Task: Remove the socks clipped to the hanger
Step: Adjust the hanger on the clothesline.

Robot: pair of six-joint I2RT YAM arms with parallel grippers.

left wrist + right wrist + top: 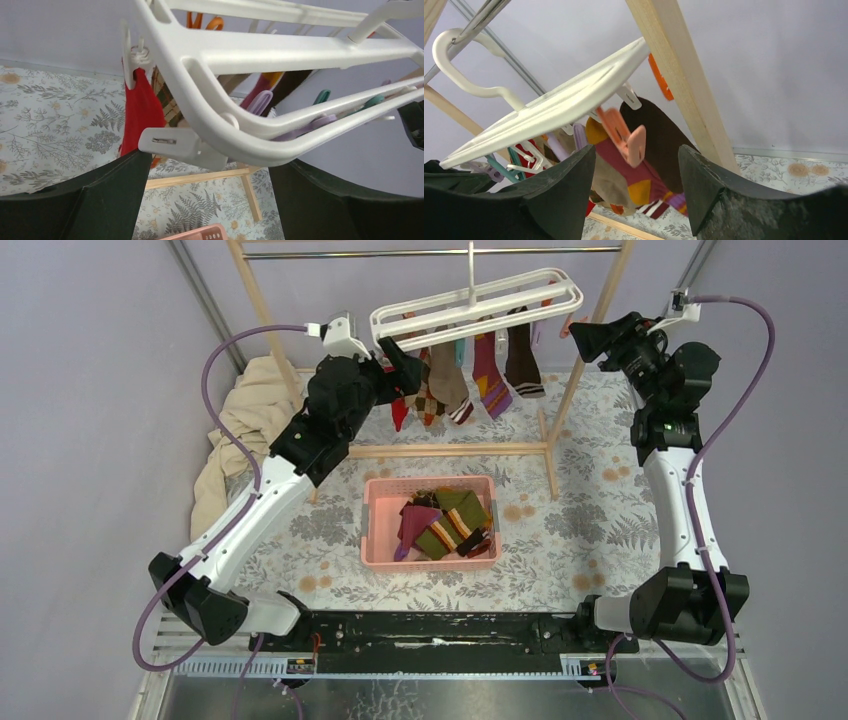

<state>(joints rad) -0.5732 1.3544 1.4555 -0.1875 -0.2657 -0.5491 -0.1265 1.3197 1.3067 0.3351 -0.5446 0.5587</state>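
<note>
Two robot arms reach up over a flowery counter (600, 520). Purple walls stand to the left, the far side and the right. Most of the open room is on the near side and the right side.

One wooden rack (450, 450) stands at the far side, and its posts are close to both arms. A beige cloth (240, 430) lies bunched up by the far left edge.

The hanger (480, 302) hangs by its hook from the rack's metal rail. It is a white frame made of long bars.

A pink basket (375, 530) sits in the middle of the counter, nearer than the rack. It holds a small pile of socks (450, 525) in maroon, olive and stripes.

More clipped socks (490, 370) dangle in a row under the hanger. A red sock (142, 115) is on the left and a dark brown sock (522, 360) is on the right.

The left gripper (405, 355) is spread wide at the hanger's left corner and holds nothing. I cannot tell if it touches the frame.

The right gripper (588, 340) is partly spread beside the right post, and nothing sits between its fingers. A small peach clip (626, 137) hangs just beyond it.
</note>
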